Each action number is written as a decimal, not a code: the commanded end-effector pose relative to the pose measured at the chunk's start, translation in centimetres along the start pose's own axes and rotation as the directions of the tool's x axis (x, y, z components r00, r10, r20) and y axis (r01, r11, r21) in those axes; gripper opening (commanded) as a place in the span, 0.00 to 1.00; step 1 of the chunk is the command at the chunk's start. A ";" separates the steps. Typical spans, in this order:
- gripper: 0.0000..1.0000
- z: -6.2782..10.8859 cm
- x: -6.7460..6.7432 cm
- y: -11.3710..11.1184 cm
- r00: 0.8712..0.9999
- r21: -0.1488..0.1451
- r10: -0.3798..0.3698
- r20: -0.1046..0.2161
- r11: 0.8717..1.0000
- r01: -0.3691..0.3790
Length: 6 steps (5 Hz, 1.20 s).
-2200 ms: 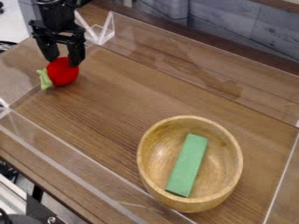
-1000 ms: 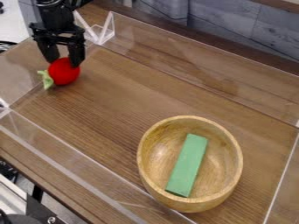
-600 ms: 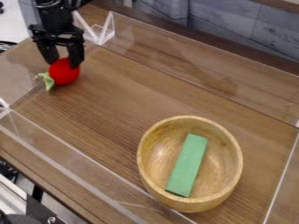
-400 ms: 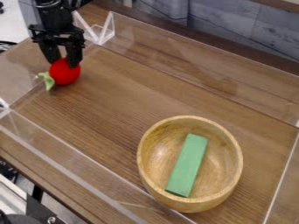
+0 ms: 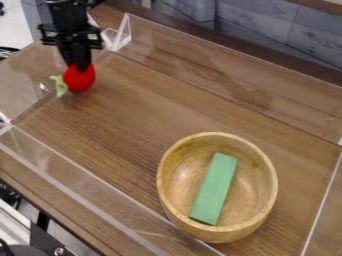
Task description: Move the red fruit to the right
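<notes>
The red fruit [image 5: 79, 79] is a small bright red rounded toy with a green leafy tip [image 5: 59, 86] on its left side, held just above the wooden table at the far left. My black gripper [image 5: 78, 68] points straight down over it, with its fingers drawn together on the fruit's top. The fruit's upper part is hidden by the fingers.
A wooden bowl [image 5: 254, 213] holding a flat green rectangular block [image 5: 214, 187] stands at the front right. Clear plastic walls [image 5: 80, 185] ring the table, with a clear bracket [image 5: 119, 36] at the back left.
The gripper's fingers, spread around the fruit before, have closed on it. The fruit has shifted slightly right and away with them.
</notes>
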<state>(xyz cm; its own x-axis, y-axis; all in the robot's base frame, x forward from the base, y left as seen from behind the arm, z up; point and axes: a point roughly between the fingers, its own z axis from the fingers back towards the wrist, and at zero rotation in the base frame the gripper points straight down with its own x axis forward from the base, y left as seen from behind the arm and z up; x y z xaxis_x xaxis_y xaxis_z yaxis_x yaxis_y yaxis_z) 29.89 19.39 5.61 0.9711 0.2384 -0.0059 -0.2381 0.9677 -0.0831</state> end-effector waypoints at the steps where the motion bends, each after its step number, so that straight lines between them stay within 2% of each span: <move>1: 0.00 4.5 1.7 -2.6 0.993 0.020 -0.052 0.101 0.999 0.050; 2: 0.00 5.7 2.6 -6.5 0.984 0.007 -0.139 0.113 0.990 0.139; 3: 0.00 6.2 3.4 -10.8 0.971 -0.011 -0.207 0.119 0.978 0.210; 4: 0.00 5.9 3.7 -15.0 0.955 -0.018 -0.272 0.116 0.961 0.276; 5: 0.00 5.2 3.2 -19.0 0.937 -0.019 -0.330 0.112 0.942 0.334; 6: 0.00 4.0 2.1 -22.0 0.926 -0.013 -0.364 0.099 0.930 0.367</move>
<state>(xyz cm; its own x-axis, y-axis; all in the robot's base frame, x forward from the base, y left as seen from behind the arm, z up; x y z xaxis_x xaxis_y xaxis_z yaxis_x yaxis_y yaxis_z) 36.64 -1.68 8.60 0.9891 -0.1398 0.0454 0.1440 0.9833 -0.1108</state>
